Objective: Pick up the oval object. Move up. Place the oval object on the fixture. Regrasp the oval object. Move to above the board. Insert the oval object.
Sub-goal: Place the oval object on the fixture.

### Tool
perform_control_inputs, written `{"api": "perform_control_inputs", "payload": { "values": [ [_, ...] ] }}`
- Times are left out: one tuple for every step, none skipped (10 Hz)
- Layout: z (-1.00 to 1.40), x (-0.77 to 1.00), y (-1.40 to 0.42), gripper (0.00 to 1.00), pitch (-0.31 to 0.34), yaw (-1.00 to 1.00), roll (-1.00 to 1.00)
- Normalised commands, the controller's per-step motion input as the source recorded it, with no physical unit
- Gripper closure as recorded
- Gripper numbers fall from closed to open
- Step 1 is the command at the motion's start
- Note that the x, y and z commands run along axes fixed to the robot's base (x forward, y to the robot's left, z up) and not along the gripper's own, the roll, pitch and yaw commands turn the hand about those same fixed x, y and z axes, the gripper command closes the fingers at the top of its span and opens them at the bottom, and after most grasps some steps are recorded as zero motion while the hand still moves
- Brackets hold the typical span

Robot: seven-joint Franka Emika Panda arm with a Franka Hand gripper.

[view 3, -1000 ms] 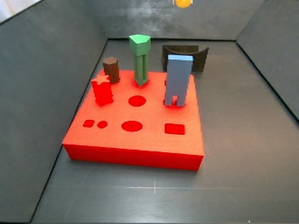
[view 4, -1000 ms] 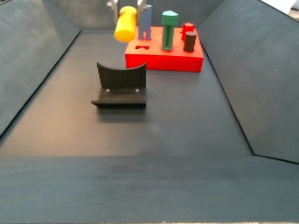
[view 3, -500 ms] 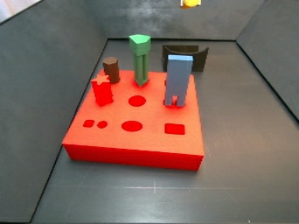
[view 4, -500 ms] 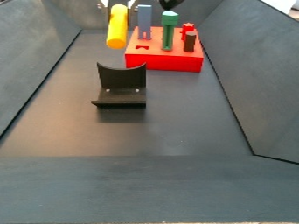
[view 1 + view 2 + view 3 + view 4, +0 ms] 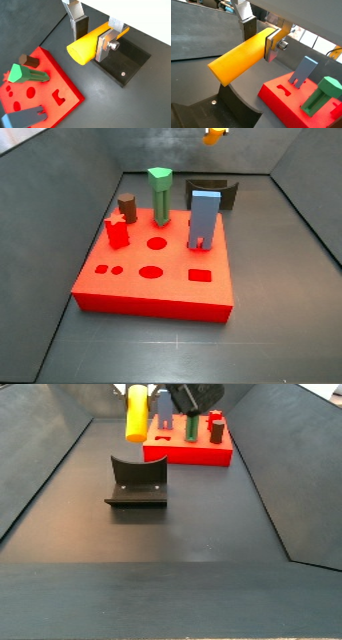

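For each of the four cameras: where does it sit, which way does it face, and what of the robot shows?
Wrist view: looks down past the pincer clamping the oval object, onto fixture and board.
Wrist view: looks sideways along the oval object.
Side view: beyond the board, facing the fixture.
Side view: opposite end; fixture nearest; arm visible.
All share the oval object.

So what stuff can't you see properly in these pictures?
- Yellow-orange oval peg: cut off by the top edge in a side view.
- Two-finger gripper shut on the peg: part of it hidden by the silver fingers in both wrist views.
- Dark bracket fixture: partly behind the blue rectangular post.
- Red slab board: cut off by the picture's edge in both wrist views.
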Motion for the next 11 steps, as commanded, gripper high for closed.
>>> {"api": "perform_control_inputs", "payload": {
  "values": [
    [-0.01, 0.07, 0.03, 1.00, 0.040, -0.11, -0.22],
    [-1.00, 0.13, 0.13, 1.00, 0.191, -0.11, -1.00],
    [-1.00, 0.13, 0.14, 1.00, 0.175, -0.12, -1.00],
    [-1.00, 0.15, 0.14, 1.00, 0.199, -0.15, -1.00],
    [-1.00, 0.17, 0.14, 1.00, 0.192, -0.18, -0.89],
    [-1.00, 0.17, 0.14, 1.00, 0.167, -0.19, -0.79],
    [-1.00, 0.17, 0.14, 1.00, 0.115, -0.21, -0.58],
    [-1.00, 0.18, 0.14, 1.00, 0.066, -0.21, -0.36],
    [-1.00, 0.19, 0.13, 1.00, 0.039, -0.20, -0.24],
    [-0.95, 0.18, 0.12, 1.00, 0.006, -0.18, -0.20],
    [-0.76, 0.14, 0.11, 1.00, -0.016, -0.16, -0.18]
  ]
}}
